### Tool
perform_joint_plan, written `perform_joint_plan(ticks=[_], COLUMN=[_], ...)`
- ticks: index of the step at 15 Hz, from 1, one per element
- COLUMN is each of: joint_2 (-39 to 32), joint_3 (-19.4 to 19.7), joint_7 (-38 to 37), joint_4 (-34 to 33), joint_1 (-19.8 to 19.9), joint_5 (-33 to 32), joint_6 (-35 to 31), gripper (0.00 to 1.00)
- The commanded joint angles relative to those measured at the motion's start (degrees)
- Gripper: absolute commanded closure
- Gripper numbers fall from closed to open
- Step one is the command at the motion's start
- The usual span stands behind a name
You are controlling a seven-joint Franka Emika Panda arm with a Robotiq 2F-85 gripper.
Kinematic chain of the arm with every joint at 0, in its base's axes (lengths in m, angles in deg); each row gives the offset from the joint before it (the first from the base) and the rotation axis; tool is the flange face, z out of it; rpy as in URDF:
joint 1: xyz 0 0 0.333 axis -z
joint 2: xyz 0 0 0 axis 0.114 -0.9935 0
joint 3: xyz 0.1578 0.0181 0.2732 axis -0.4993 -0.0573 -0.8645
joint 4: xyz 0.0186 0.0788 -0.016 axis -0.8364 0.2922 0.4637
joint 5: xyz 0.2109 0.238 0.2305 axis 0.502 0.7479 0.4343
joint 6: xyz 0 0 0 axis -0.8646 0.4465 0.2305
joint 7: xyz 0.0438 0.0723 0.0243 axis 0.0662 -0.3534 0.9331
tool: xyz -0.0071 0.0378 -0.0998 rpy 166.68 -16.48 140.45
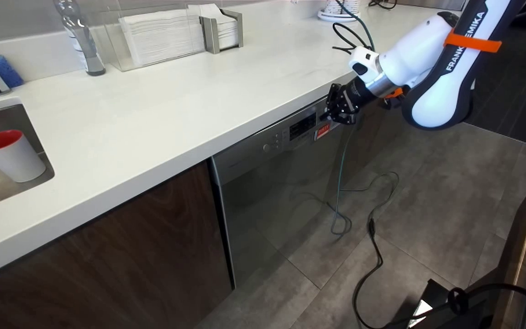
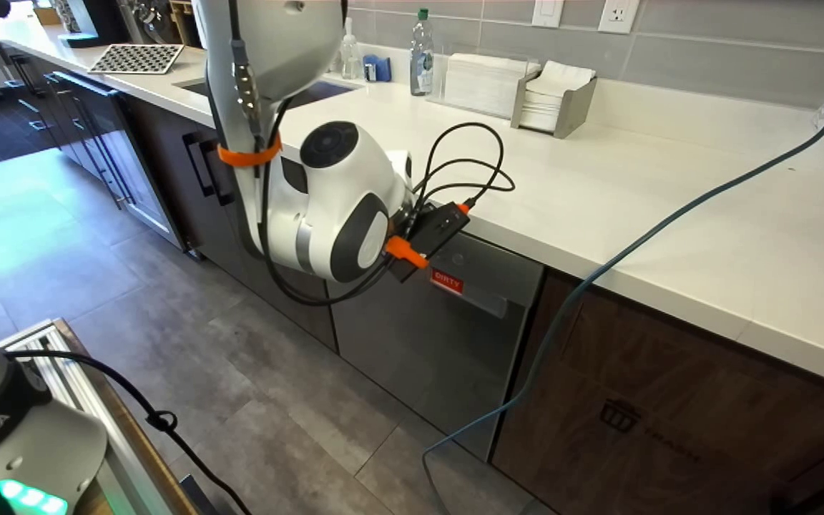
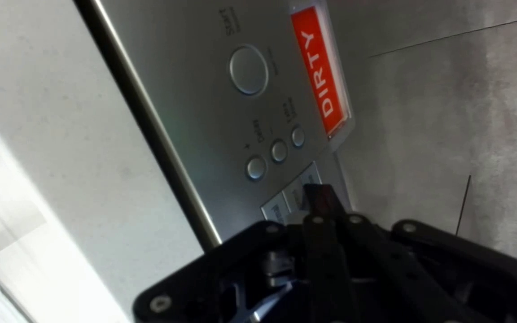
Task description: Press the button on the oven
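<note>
"Where's the dishwasher (image 1: 270, 205)?"
"Built in beneath the white bench (image 1: 176, 105)."
"And the hand (image 3: 323, 197)?"
"Closed up, gripping nothing, at the control panel (image 3: 204, 103); whether touching, I can't tell."

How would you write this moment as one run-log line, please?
End effector: looks closed, by control panel of appliance | large round button: uncovered | DIRTY sign: on appliance front | contact: unclear

The white-and-black arm (image 1: 420, 50) slopes down toward the upper front of the dishwasher (image 1: 265, 201), its wrist (image 1: 359, 92) tilted just before that front and its pincer (image 3: 323, 199), fingers (image 3: 323, 255) drawn together, directed at it, contact being impossible to discern in the wrist view.
</note>
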Motion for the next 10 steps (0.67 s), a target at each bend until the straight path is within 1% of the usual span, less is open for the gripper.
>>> perform_joint_plan(ticks=[1,7,10], joint_2=[-1.7,-2.3,-2.7], joint_3=[1.3,1.4,1.4], joint_7=[-1.9,-2.7,-3.4], joint_4=[-1.8,-2.1,-2.3], joint_1=[-1.4,-1.5,-1.5], joint_5=[-0.6,-0.5,-0.3], joint_6=[-2.5,-2.9,-4.4], gripper=[1.0,1.0,1.0])
